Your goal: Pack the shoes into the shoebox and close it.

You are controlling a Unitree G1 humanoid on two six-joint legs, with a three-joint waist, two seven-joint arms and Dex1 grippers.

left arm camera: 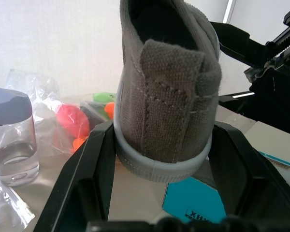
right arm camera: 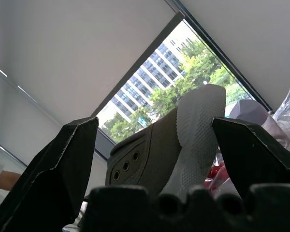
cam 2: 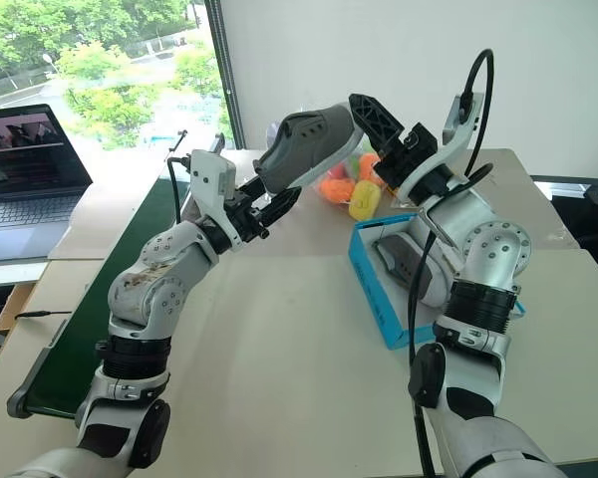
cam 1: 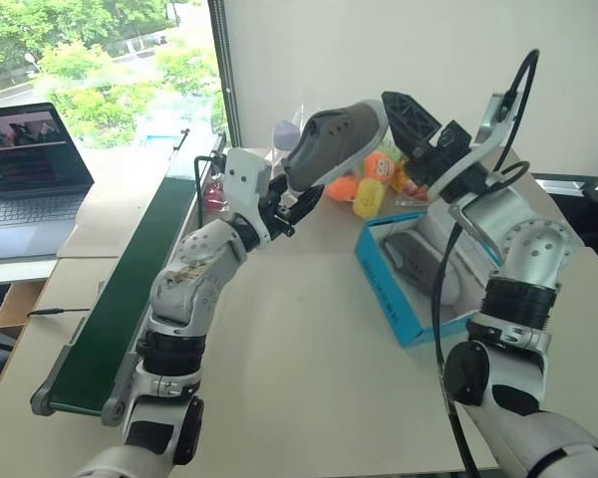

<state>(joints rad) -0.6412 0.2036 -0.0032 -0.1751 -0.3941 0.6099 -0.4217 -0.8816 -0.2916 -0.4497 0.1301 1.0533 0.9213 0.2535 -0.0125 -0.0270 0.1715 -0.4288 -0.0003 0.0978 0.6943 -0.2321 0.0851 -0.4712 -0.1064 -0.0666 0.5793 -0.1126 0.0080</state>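
My left gripper [cam 1: 297,207] clamps heel of grey fabric slip-on sneaker [cam 1: 334,142], frame centre-top. My right gripper [cam 1: 415,127] spread wide at toe. Second sneaker [cam 1: 419,264] inside bright blue cardboard shoebox [cam 1: 384,289].

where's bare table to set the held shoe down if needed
The wide bare tabletop between the long dark-green conveyor belt and the bright blue cardboard shoebox. It is crowded behind the box, where the colourful plush toys sit.

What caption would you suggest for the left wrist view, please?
Left gripper clamps the grey shoe by its heel.
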